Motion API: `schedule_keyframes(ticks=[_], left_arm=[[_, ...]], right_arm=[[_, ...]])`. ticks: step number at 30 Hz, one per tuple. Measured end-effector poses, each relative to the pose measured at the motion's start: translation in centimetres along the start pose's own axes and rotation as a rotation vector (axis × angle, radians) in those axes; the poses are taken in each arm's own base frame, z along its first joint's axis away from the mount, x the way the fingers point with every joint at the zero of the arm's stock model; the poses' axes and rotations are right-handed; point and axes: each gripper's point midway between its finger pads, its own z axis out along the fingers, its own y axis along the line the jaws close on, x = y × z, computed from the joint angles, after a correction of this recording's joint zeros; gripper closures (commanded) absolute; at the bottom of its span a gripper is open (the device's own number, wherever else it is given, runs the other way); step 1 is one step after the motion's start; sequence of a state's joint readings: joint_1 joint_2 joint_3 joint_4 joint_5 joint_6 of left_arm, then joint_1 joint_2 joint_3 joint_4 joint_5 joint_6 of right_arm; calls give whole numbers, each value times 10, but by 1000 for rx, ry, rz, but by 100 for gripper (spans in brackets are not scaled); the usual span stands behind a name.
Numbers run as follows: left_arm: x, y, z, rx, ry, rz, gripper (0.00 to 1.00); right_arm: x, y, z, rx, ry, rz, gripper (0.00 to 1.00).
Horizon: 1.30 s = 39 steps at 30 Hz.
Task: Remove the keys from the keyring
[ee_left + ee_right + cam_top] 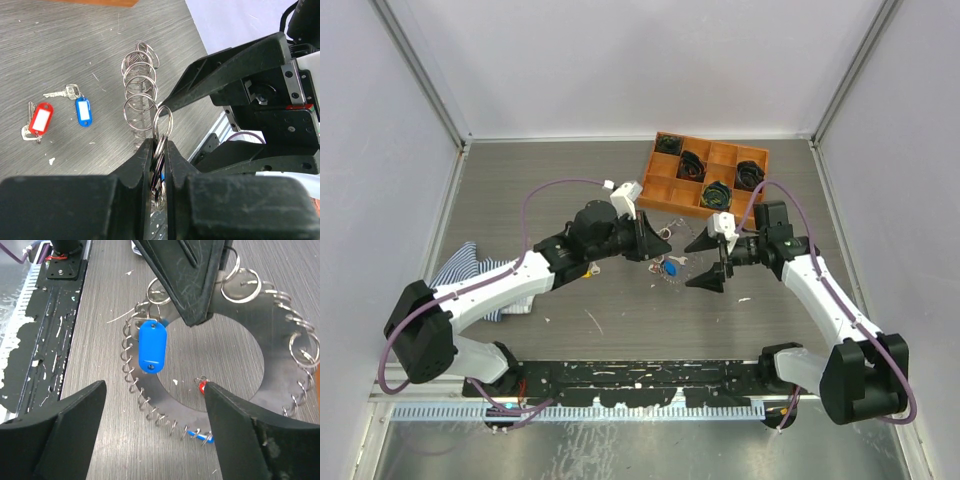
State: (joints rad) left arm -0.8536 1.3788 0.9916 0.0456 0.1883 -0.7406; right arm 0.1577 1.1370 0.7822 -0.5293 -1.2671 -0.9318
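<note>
The keyring [165, 405] is a flat grey metal loop with many small split rings along its rim. My left gripper [159, 143] is shut on its rim and holds it on edge over the table; it shows in the top view [650, 245] and from the right wrist [190, 285]. A blue-tagged key [151, 347] hangs on the ring. A red-tagged key [39, 120] and another blue-tagged key [83, 111] lie loose on the table. My right gripper [155, 386] is open and empty, just short of the ring's lower rim [705, 262].
An orange compartment tray [672, 185] with black coiled bundles stands at the back right. A striped blue-white cloth [468, 268] lies under the left arm. A black mounting rail [640, 378] runs along the near edge.
</note>
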Motion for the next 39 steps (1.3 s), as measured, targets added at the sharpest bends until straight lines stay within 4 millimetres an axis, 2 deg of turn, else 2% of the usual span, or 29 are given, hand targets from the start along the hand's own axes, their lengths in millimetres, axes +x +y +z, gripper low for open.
schedule_keyframes(ticks=[2,7,13,24,39], left_arm=[[0,0,0,1,1,-5,100],[2,0,0,-7,4,-12,100],[-2,4,1,-45,-22,-58,100],[-7,20,-1,-174,-67,-252,100],[-2,30,-4,-258,-75,-426,100]], right_arm=[[-2,2,3,-12,-3,-6,26],[-8,7,14,-51,-15,-3,33],[-10,3,25,-43,5,15,35],[-8,-23,29,90,65,16,39],[0,-19,41,92,107,-16,46]])
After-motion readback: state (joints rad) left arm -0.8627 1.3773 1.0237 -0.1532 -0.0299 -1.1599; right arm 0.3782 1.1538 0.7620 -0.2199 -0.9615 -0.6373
